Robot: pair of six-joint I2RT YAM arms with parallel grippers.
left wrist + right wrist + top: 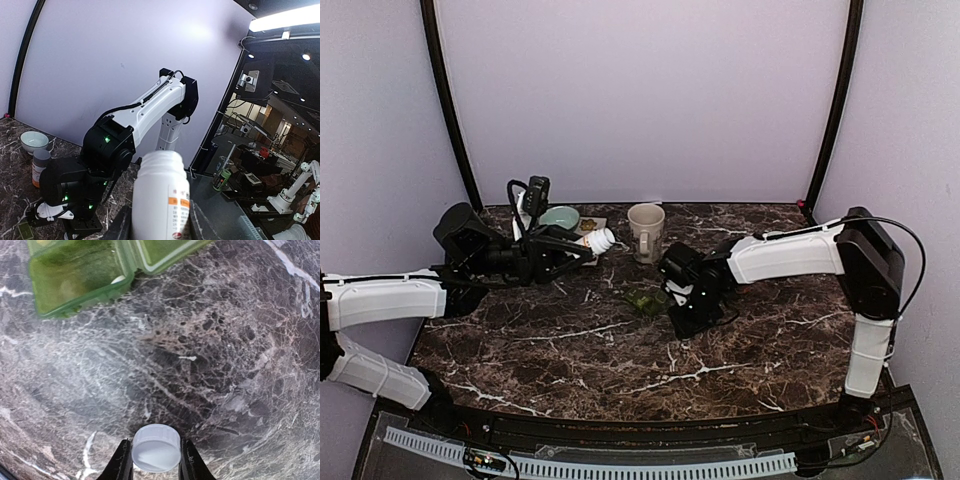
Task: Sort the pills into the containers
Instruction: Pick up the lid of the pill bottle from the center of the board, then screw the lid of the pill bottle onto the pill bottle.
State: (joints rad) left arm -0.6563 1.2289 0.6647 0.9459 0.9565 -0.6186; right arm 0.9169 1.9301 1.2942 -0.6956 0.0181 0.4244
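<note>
Here the left claw is clenched around a white bottle, held above the worktop and lying roughly level, its free end pointing toward the cream mug. In the left wrist view the bottle fills the lower middle, with an orange band on its label near the fingers; whether its mouth is open I cannot tell.

The right claw is low over the marble and grips a small round white cap between its two fingers, one on each side. The cap looks close to the stone, but I cannot tell if it touches.

The pill box is translucent green and sits on the worktop in front of the mug, just left of the right claw and between the two arms. From the right wrist, two of its compartments show at the top edge, separated by a pale wall. A small white piece lies against that wall in the left one; the rest of the contents is too blurred to name.

A pale green bowl stands at the back, left of the mug. On the right side of the worktop, an amber bottle stands upright.
</note>
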